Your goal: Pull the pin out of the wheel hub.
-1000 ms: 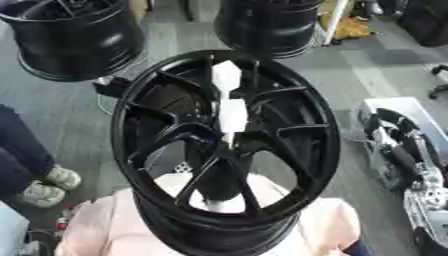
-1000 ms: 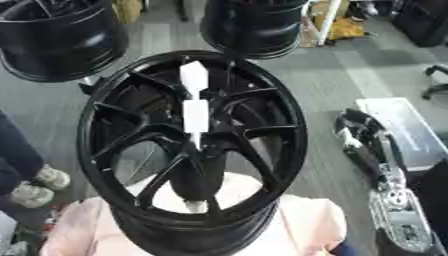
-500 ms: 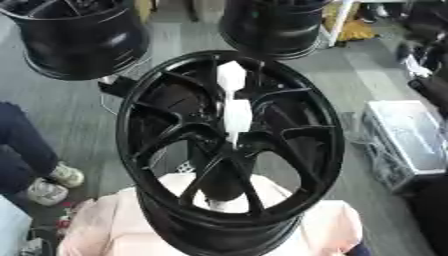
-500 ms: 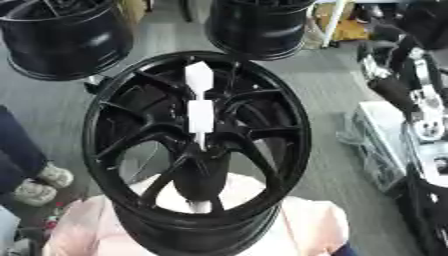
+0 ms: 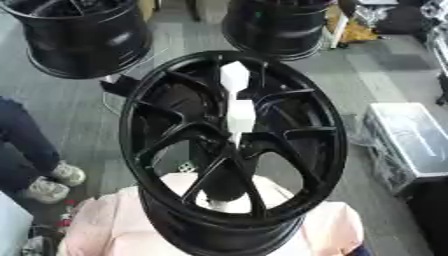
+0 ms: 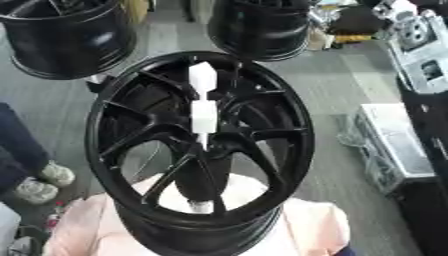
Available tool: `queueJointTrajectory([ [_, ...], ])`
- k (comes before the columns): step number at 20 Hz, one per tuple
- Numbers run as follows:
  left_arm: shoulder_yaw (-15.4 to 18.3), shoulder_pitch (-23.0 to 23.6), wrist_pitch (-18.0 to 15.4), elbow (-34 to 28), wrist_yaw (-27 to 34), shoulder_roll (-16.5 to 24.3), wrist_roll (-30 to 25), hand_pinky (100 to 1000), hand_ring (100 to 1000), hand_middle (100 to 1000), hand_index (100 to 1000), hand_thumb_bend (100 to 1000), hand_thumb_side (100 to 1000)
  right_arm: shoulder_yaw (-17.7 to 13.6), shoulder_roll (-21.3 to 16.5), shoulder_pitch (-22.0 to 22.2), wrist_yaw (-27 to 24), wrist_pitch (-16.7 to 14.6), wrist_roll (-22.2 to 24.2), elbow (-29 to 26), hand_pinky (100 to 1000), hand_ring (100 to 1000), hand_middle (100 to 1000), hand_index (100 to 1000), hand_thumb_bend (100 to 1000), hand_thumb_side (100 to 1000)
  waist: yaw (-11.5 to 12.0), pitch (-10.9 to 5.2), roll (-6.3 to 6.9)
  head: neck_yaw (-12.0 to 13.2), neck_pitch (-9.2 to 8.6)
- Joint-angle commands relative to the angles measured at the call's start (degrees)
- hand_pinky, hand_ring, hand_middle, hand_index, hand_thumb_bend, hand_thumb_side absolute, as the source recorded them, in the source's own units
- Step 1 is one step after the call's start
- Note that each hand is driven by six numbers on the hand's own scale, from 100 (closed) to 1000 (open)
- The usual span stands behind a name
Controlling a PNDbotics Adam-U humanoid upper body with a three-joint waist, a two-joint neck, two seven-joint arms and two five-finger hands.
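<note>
Right now a black wheel hub (image 5: 234, 150) stands face-up on a pale pink cloth (image 5: 105, 225), its spokes meeting at the centre bore. A white pin (image 5: 236, 107) sticks up out of that centre, made of two blocky sections with a narrower stem at the bottom going into the bore. Beyond the hub, two more black wheels (image 5: 83, 35) sit on the grey floor, one to the far left and one straight behind it. Just right of the hub lies a grey case (image 5: 411, 142). Only part of my right hand shows, at the top right, so I cannot tell how the fingers are set.
</note>
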Motion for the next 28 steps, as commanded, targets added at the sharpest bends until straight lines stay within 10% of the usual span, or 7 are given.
queueJointTrajectory([
  [1, -0.2, -0.4, -0.1, -0.7, -0.1, 1.4, -0.5, 682, 587, 583, 611, 237, 624, 2.6, -0.4, -4.0, 0.0, -2.4, 7.1, 2.8, 770, 764, 855, 901, 329, 421, 0.3, -0.52, 0.07, -0.4, -0.53],
  [15, -0.6, -0.9, -0.2, -0.7, -0.1, 1.5, -1.2, 683, 586, 583, 611, 235, 626, 4.6, 11.1, -13.5, 6.5, -7.3, 22.3, 18.2, 809, 861, 914, 931, 369, 373, 2.6, 0.54, -0.43, -2.0, -1.61],
  [28, -0.6, -0.9, 0.0, -0.9, -0.3, 1.5, -1.5, 684, 587, 584, 612, 235, 629, 9.5, 12.2, -13.2, 10.4, -13.6, 26.5, 20.2, 827, 860, 888, 929, 388, 353, 3.0, 0.62, -0.95, -2.4, -1.7],
])
